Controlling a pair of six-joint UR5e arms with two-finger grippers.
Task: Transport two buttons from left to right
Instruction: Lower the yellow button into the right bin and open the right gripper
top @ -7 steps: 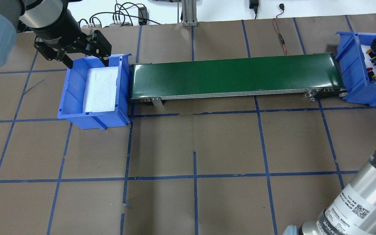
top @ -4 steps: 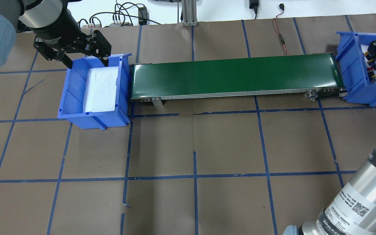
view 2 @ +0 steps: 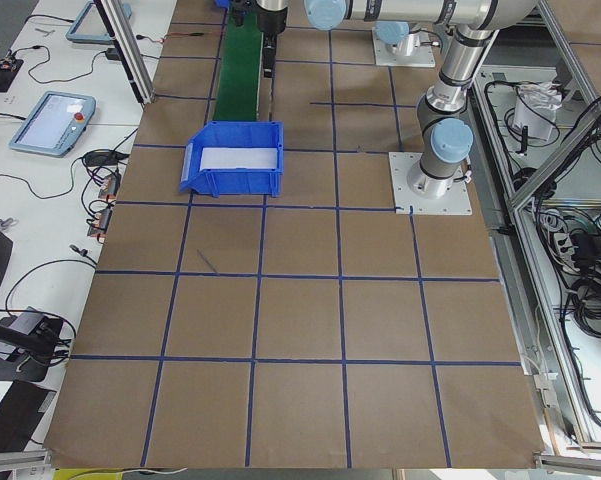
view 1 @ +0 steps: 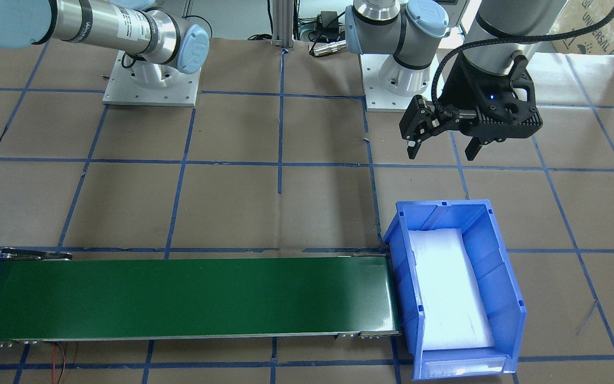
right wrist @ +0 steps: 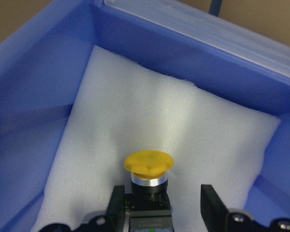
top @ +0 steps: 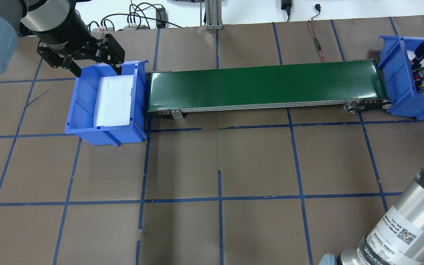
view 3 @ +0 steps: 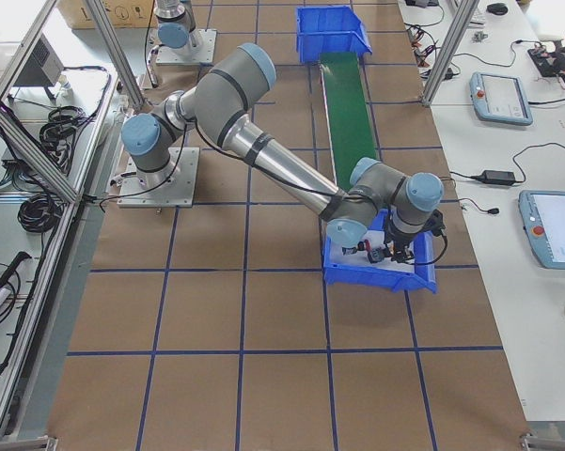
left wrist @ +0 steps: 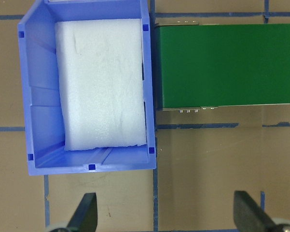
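Closest to us, in the right wrist view, the right gripper point(right wrist: 163, 208) stands parted inside the right blue bin point(right wrist: 193, 58), clamping nothing. The yellow button point(right wrist: 148, 165) sits between its fingers point(right wrist: 117, 205), black body low in the picture and cap pointing away from the wrist. One finger is just beside the body; the other stands clear of it. The button rests on the white foam pad point(right wrist: 193, 125) that lines the bin floor. In the right side view we make out what may be the red button point(view 3: 365, 247) by the gripper, though it is too small to be sure.

Farther along, the green conveyor belt point(top: 263, 82) runs from this bin to the left blue bin point(top: 83, 114), each end just beside a bin. The left bin holds a foam liner point(left wrist: 101, 82). Near that bin the left gripper point(view 1: 442, 152) hangs in the air, jaws spread wide and empty.
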